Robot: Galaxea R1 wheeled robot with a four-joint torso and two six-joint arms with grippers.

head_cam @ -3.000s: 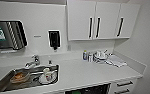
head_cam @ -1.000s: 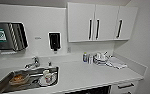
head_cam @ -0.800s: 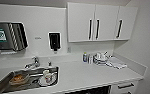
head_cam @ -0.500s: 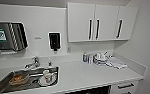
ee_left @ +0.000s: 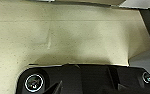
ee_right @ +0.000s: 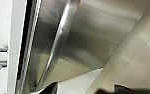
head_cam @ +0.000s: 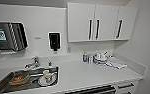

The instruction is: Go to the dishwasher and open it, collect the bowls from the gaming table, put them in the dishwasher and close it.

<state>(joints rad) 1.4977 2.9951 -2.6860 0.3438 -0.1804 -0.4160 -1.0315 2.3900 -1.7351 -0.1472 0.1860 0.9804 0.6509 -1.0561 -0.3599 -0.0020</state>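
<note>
**At the dishwasher, handle close to my right wrist**

Head view: the white surface (head_cam: 91, 72) runs across the middle of the frame, with a sink (head_cam: 31, 80) holding dishes at lower left. A dark strip at the bottom edge, right of centre, looks like the dishwasher's top (head_cam: 93, 90).

Left wrist view: speckled pale floor (ee_left: 66, 37) takes the upper frame. I cannot tell how my left end effector stands.

Right wrist view: the dishwasher (ee_right: 96, 37) shows as brushed steel in the centre, its long bar handle (ee_right: 58, 42) running diagonally. I judge the door stiff, heavy and slick; the bar is the place to hold. Floor at lower right leaves room to swing it. My right end effector's state I cannot tell.
</note>
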